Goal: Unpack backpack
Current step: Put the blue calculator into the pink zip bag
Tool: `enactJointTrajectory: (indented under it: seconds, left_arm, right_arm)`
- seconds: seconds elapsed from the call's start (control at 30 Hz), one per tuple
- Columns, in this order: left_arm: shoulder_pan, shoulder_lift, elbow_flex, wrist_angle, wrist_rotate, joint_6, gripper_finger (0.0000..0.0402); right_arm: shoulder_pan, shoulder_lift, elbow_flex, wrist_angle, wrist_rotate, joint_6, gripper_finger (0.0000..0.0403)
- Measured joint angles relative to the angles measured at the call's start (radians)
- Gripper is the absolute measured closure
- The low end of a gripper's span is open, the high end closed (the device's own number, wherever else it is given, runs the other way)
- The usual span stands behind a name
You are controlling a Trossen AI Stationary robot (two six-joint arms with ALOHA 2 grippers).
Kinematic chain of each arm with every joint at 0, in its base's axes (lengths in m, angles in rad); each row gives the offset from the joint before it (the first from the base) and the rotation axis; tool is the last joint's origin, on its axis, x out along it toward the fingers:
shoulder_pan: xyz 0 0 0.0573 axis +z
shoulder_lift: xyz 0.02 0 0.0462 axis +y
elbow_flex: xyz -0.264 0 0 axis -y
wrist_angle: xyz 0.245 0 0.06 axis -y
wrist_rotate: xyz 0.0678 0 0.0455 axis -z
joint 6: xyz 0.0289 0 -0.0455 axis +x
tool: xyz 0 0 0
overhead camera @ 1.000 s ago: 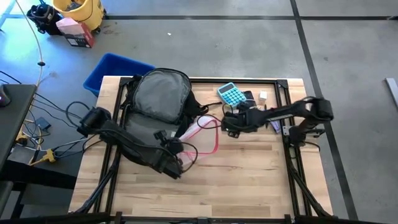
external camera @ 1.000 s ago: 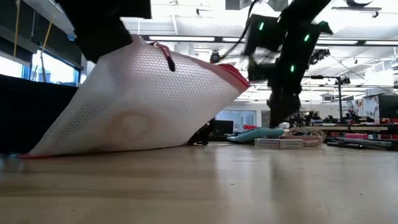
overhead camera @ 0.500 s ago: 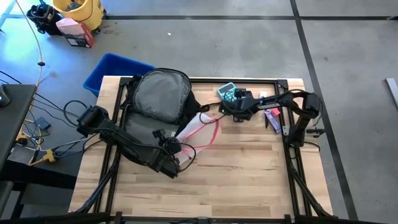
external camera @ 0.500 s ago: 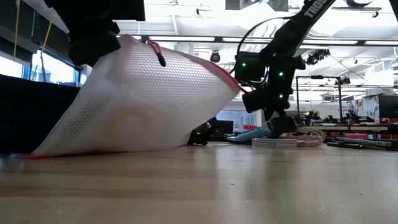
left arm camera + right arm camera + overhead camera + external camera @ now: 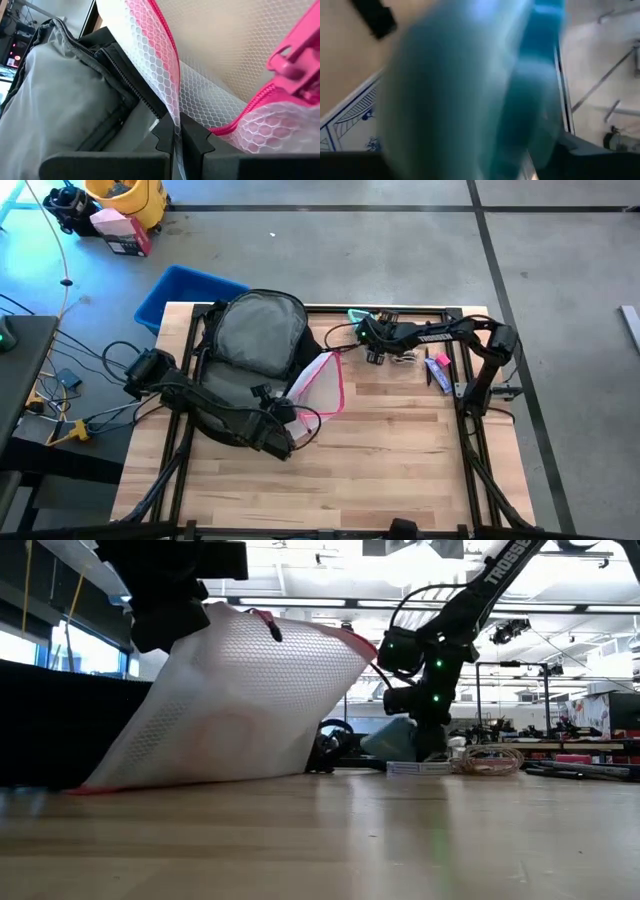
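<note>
Left wrist view: honeycomb-mesh pouch (image 5: 210, 100), pink-zippered.

The backpack (image 5: 255, 330) shows a grey padded panel with black edges and straps. The pouch (image 5: 240, 700) is clear with a white honeycomb mesh pattern and pink zip edging. A teal calculator (image 5: 397, 738) stands out against the pale wood-grain desk (image 5: 390, 450). A blue bin (image 5: 170, 292) sits beyond.
</note>
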Motion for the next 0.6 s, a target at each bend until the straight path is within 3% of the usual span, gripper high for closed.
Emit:
enactJointTrajectory:
  seconds: [0.1, 0.13, 0.27, 0.4, 0.6]
  left_arm:
    - [0.000, 0.000, 0.000, 0.001, 0.000, -0.002, 0.0401]
    - [0.000, 0.000, 0.000, 0.003, 0.000, -0.002, 0.0401]
    - [0.000, 0.000, 0.000, 0.008, 0.003, -0.008, 0.0401]
    - [-0.003, 0.000, 0.000, 0.028, 0.009, -0.009, 0.0401]
    - [-0.016, 0.000, 0.000, 0.085, 0.021, 0.000, 0.0401]
  right_arm:
    - [0.019, -0.022, 0.004, -0.009, 0.053, 0.052, 0.0332]
    - [0.033, -0.034, 0.003, -0.032, 0.063, 0.061, 0.0337]
    - [0.132, -0.127, -0.003, -0.168, 0.068, 0.134, 0.0336]
    - [0.273, -0.259, -0.002, -0.339, 0.115, 0.309, 0.0336]
    - [0.595, -0.411, 0.004, -0.562, 0.147, 0.626, 0.0336]
